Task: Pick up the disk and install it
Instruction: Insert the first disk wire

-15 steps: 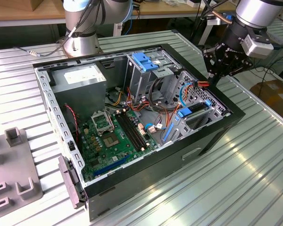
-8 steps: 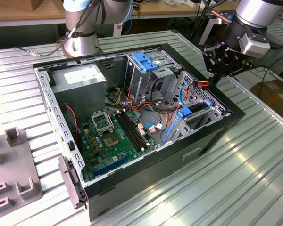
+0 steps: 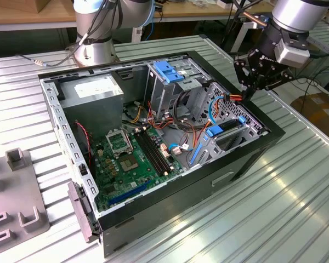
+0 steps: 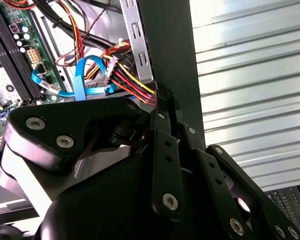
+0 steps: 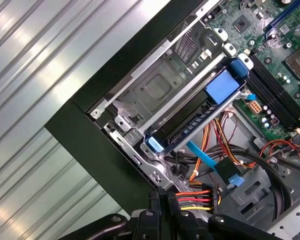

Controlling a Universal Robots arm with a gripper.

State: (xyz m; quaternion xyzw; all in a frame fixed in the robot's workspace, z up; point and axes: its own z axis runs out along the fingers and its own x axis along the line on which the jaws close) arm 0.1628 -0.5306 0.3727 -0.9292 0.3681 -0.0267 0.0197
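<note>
End effector hovers nearly closed, holding the red and yellow power cable's plug, at the open computer case's two-o'clock corner; disk sits seated in its bay.

An open black computer case sits mid-frame on the ribbed metal bench; a grey plastic fixture lies lower left.

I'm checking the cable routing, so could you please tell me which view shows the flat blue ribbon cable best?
The second wrist view: the flat blue ribbon cable arches in a full loop beside the red and yellow wires. The first wrist view shows a straight stretch ending at a plug; the exterior view shows thin blue curves.
</note>
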